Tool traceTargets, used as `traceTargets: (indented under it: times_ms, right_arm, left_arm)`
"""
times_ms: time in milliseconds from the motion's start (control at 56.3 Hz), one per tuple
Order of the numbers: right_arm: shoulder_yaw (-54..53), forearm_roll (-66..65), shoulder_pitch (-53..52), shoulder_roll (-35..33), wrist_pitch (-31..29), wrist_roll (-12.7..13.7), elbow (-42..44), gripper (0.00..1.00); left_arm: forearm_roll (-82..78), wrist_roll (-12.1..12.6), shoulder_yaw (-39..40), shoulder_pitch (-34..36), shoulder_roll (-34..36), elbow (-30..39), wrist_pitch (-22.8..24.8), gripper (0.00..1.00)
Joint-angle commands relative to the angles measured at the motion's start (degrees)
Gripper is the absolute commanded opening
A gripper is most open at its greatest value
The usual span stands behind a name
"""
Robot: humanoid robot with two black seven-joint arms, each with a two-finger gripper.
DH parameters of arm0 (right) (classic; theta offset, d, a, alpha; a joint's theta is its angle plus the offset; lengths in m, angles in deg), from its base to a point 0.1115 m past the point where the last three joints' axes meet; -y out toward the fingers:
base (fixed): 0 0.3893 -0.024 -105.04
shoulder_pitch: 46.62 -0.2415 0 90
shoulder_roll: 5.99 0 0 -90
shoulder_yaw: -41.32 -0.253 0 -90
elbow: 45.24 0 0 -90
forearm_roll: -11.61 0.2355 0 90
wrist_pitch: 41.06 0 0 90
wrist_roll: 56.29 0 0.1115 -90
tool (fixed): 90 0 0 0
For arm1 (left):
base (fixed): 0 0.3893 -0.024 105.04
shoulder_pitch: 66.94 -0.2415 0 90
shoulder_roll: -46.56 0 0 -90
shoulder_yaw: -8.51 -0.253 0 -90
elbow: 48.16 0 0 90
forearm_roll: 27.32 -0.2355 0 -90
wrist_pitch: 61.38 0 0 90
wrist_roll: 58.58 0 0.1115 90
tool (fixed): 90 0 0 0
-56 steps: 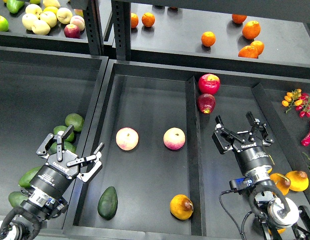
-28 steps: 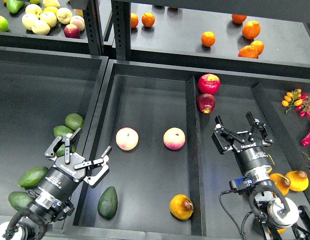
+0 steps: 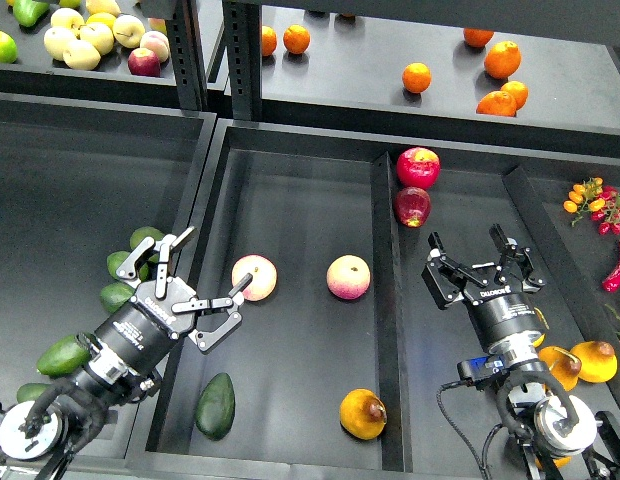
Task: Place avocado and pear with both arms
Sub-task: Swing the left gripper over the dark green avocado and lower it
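The dark green avocado lies at the front left of the middle tray. The orange-yellow pear with a brown blotch lies at the front right of the same tray. My left gripper is open and empty, above the tray's left wall, up and slightly left of the avocado, next to a pink-yellow fruit. My right gripper is open and empty over the right tray, up and right of the pear.
A second pink-yellow fruit lies mid-tray. Two red apples sit at the right tray's back. Lighter green avocados lie in the left bin. Oranges and apples are on the shelf behind. Yellow pears and chillies lie far right.
My left gripper has moved up and to the right, from beside the left bin to over the middle tray's left wall, still open. The right arm has hardly moved.
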Motion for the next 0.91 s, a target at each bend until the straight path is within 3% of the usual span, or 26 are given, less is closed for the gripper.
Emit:
traceTargets:
  times_ms: [0, 178, 480, 533, 888]
  right_arm:
    - [0.1, 0.0, 0.0, 0.0, -0.1, 0.1, 0.0, 1.00]
    - [0.1, 0.0, 0.0, 0.0, -0.1, 0.1, 0.0, 1.00]
    - [0.5, 0.0, 0.0, 0.0, -0.1, 0.3, 0.0, 1.00]
    - [0.6, 0.0, 0.0, 0.0, -0.1, 0.3, 0.1, 1.00]
    - [1.3, 0.0, -0.1, 0.0, 0.1, 0.3, 0.1, 1.00]
  left_arm:
    - [-0.5, 0.9, -5.0, 7.0, 6.5, -0.2, 0.0, 0.99]
    - [-0.2, 2.3, -15.2, 19.6, 15.5, -1.1, 0.0, 0.99]
    - [-4.5, 2.6, -32.1, 35.6, 22.7, -3.3, 0.0, 0.99]
    - [-5.4, 2.6, -39.3, 40.8, 25.4, -3.4, 0.0, 0.99]
    - [-7.7, 2.6, -65.9, 62.2, 25.2, -3.3, 0.0, 0.99]
